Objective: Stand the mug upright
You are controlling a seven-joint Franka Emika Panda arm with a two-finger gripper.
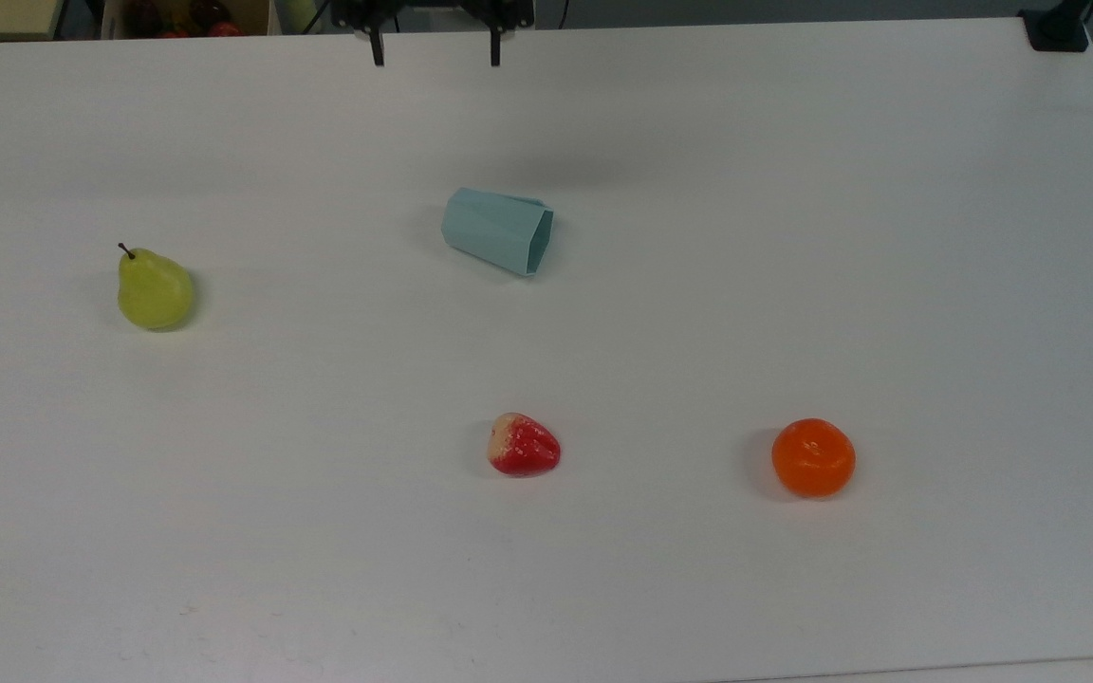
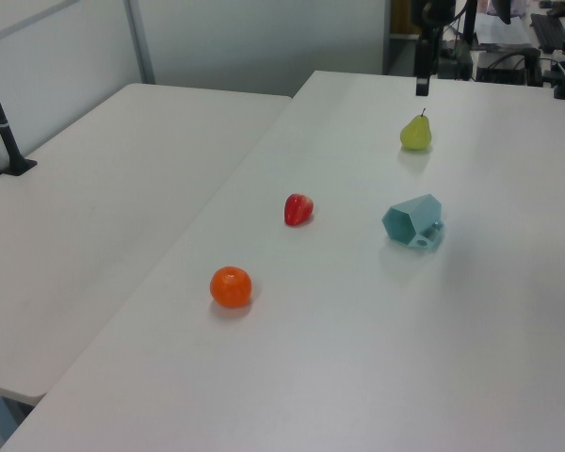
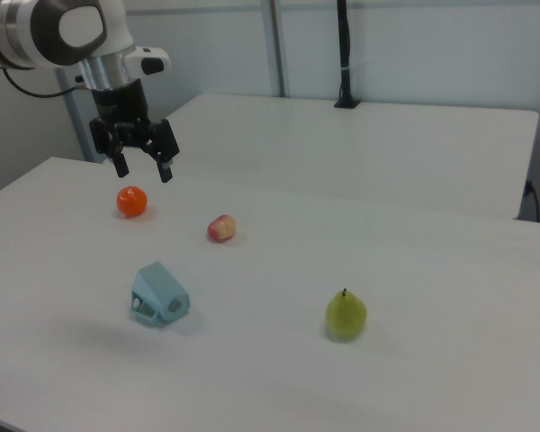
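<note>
In the top view the orange lies nearest. The pale teal faceted mug (image 1: 498,230) lies on its side, mouth toward the top view's right. The gripper (image 3: 144,167) hangs above the table, fingers spread.

A robotics lab or office. Plain white tables (image 3: 414,135) stand by partition walls (image 2: 56,56). A clamped black camera pole (image 3: 345,54) rises behind.

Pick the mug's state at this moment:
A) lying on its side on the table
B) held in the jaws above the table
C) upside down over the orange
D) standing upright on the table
A: the mug lies on its side on the table, its open mouth facing sideways, with the gripper open in the air well above it.
</note>
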